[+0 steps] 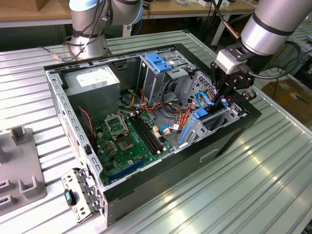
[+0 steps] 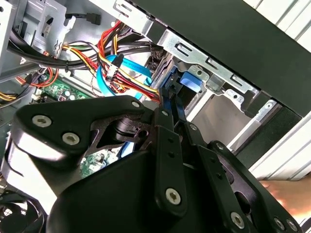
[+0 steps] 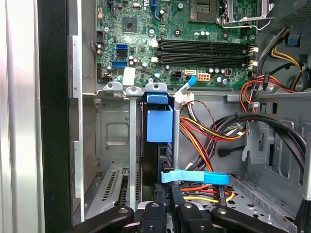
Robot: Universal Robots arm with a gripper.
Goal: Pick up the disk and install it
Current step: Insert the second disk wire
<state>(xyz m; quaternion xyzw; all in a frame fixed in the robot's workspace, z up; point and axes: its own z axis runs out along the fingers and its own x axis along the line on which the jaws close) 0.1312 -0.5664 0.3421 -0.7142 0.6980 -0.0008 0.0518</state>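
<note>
While the disk (image 3: pixel 159 127) stands on edge in the metal drive bay (image 3: pixel 114 141) of the open computer case (image 1: pixel 234 136), just below the green motherboard (image 3: pixel 184 34) in the first wrist view, the gripper (image 1: pixel 225 92) hangs right over it. Its fingers (image 3: pixel 177 204) are drawn close together at the disk's near edge, beside a flat blue cable (image 3: pixel 194 177), though a firm grasp on the disk cannot be told.

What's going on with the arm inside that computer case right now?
The arm's gripper is reaching down into the open computer case, at the drive bay on the exterior view's right. The disk stands on edge in that bay, its blue rail showing between the metal walls. The gripper's fingers sit close together at the disk's edge. The motherboard lies beside the bay.
</note>
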